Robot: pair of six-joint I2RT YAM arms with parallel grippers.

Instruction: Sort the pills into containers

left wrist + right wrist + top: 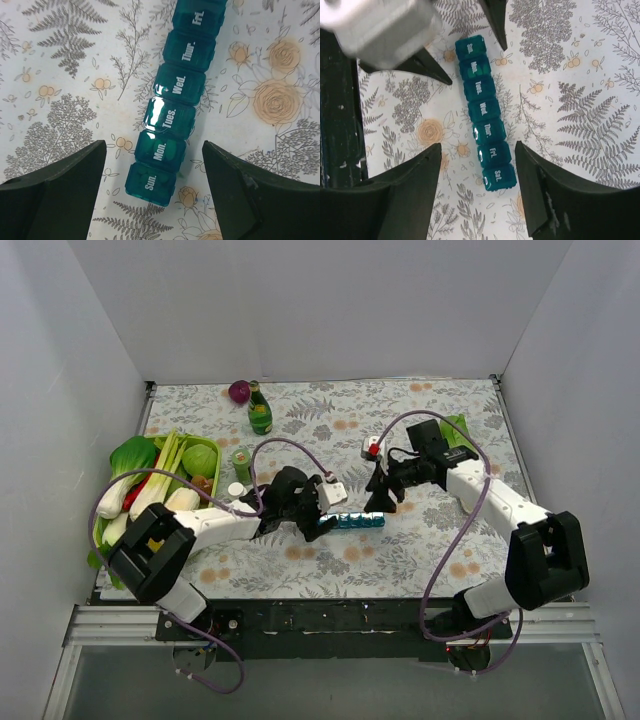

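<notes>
Tabletop: covered by a pale cloth printed with ferns and roses
Organiser: teal strip lying flat near the middle of the tabletop, between the two claws; seven square compartments in one row, lettered Sun. to Sat.; every lid in view lies down
Contents: the tinted lids do not let them be made out
Left claw: spread wide; its dark fingers stand one on each side of the Sun.–Mon. end, with bare cloth showing between each finger and the strip
Right claw: spread wide; its fingers flank the Thur.–Sat. end, neither touching the strip
Claw height: the right claw's fingertips are well above the cloth; whether the left claw's reach it cannot be told
Right wrist view: the left claw's two fingertips show at the top, either side of the Sun. compartment
Tray: green, at the left edge, holding leafy greens, pale stalks and other vegetables
Bottle: dark green, upright at the far side, just beside a purple onion
Can: small, green, upright beside the tray, near a white cap
</notes>
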